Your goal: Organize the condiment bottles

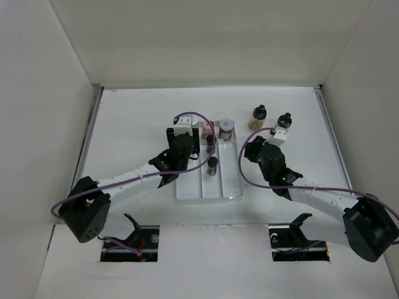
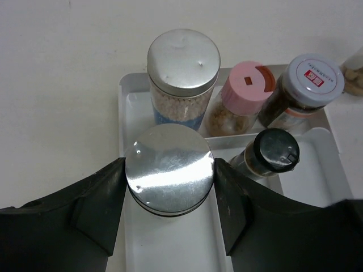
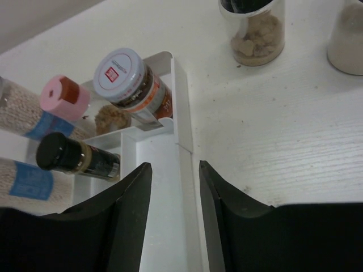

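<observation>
Bright, even light, soft shadows, glare on the nearer silver cap, foreground slightly blurred

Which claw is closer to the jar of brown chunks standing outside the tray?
Right. The right claw is at the tray's right wall, near the brown-chunk jar; the left claw is across the tray, gripping a silver-lidded jar.

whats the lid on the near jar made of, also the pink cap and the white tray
Lid of the near jar: likely brushed metal, from its silver sheen and bright glare, though metallised plastic is possible. Pink cap: matte plastic, with a moulded flip tab. Tray: probably glossy white plastic, judging by thin rounded walls and soft reflections.
</observation>
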